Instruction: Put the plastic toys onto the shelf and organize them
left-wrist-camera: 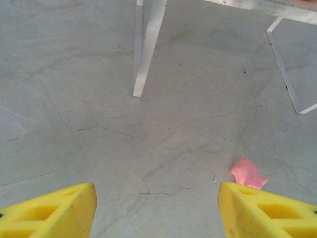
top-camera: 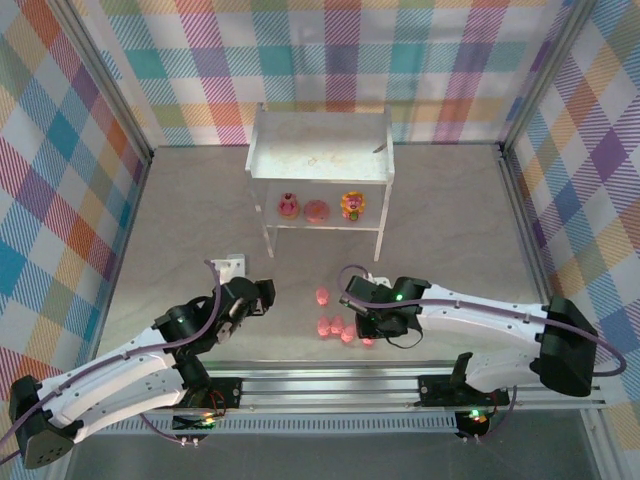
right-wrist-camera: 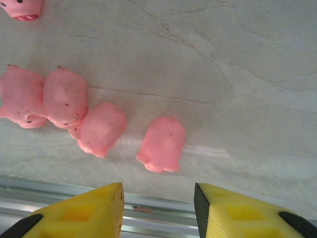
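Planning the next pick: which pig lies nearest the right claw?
The pig at the end of the cluster, directly ahead of the right claw; the other four sit further off.

One white shelf, two tiers. Eight plastic toys counted. On the shelf's lower tier, three: one pink-red figure, one pink ring donut, one yellow-orange-red figure. On the table in front of the shelf, five pink pigs: one lone pig nearer the shelf, four clustered farther from it.
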You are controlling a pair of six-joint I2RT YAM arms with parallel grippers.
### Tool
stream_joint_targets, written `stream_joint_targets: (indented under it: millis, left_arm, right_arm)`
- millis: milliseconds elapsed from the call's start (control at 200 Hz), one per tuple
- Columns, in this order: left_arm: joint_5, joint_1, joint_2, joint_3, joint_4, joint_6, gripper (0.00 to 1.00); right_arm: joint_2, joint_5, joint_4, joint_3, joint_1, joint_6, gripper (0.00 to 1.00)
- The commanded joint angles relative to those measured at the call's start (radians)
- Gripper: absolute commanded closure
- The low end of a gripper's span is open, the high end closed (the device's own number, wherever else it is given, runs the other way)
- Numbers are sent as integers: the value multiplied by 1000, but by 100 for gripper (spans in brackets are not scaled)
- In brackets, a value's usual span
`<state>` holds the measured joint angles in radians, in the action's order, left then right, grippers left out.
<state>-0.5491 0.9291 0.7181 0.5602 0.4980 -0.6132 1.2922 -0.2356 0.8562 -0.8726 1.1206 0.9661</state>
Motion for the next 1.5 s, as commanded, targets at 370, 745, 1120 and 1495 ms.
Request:
stream_joint_targets:
  millis: [370,745,1120,1495]
  left_arm:
    - [-40,-1,-32,-34,8,30,31]
    - [-23,-37,-65,-40,17,50,31]
    - [-8,-64,-71,-48,19,56,31]
    - [3,-85,-81,-54,25,66,31]
  right_arm:
    - [106,101,-56,58,6,133,54]
    - [158,107,-85,60,-10,133,54]
    - [169,114,-99,77,-42,115,59]
    - [191,127,-126,87,-54,95,67]
